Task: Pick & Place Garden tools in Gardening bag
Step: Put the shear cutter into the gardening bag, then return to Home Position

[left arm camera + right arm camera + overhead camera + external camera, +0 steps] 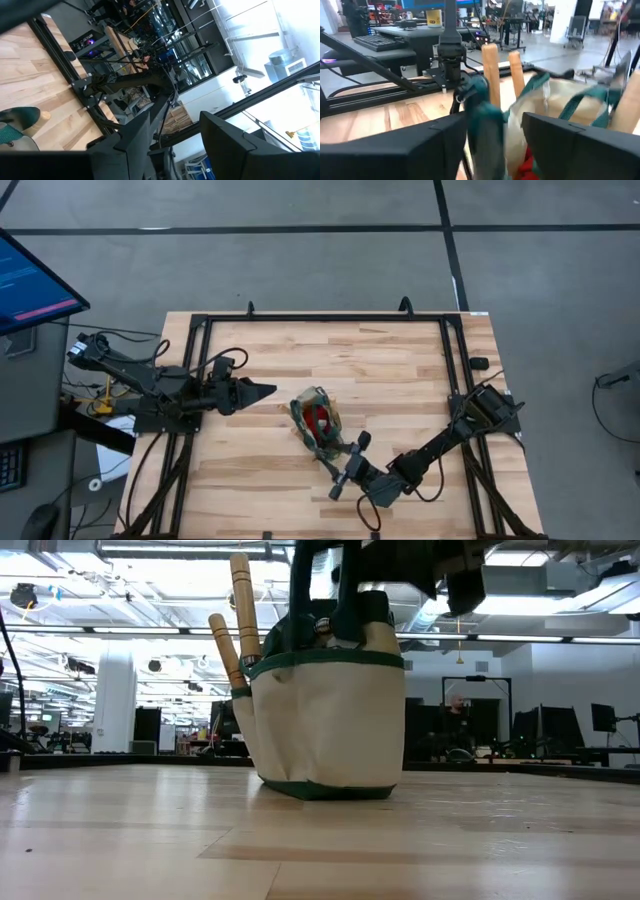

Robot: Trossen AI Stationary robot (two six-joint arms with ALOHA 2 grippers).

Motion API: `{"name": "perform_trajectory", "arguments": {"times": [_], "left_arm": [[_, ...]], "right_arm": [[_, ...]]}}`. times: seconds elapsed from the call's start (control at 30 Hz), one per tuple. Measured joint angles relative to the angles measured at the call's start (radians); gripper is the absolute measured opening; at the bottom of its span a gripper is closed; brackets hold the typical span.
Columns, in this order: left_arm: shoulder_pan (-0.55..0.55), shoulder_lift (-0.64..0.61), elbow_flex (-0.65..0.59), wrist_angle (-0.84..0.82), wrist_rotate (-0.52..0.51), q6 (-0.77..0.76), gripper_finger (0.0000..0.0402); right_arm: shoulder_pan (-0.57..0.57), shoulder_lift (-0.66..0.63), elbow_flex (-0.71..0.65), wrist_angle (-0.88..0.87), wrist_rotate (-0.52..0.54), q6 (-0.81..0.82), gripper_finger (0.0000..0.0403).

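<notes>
The gardening bag [303, 415] stands upright on the middle of the table, tan with teal-green edging [330, 720]. Three garden tools stick in it head down, their wooden handles [243, 600] [224, 648] rising above the rim, and a red item [319, 418] lies inside. My right gripper [340, 460] is at the bag's near right side, level and open, its fingers on either side of a teal-green strap [482, 107] of the bag. My left gripper [265, 391] hangs open above the table to the bag's left, with nothing between its fingers [135, 135]. My right gripper has one finger [427, 145] close against the bag's teal-green strap [479, 125], with a gap to the other finger. I cannot tell whether it touches the strap. The fingers come in level from the table's near right.
Black frame rails [320, 318] run along the table's edges. A small black object [479, 363] lies at the far right, and a monitor [30, 280] stands beyond the left edge. Bare wood surrounds the bag [320, 840].
</notes>
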Motion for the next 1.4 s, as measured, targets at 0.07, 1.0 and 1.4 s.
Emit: {"name": "perform_trajectory", "arguments": {"times": [0.07,1.0,1.4], "left_arm": [[0.000,0.000,0.000,0.000,0.000,0.000,0.0172],[0.000,0.000,0.000,0.002,0.039,0.047,0.0172],[0.000,0.000,0.000,0.002,0.038,0.055,0.0172]], "right_arm": [[0.007,-0.010,0.002,0.028,0.000,-0.073,0.0205],[0.148,-0.322,0.010,-0.051,-0.095,-0.311,0.0243],[0.233,-0.185,0.010,-0.251,-0.153,0.267,0.0142]]}}
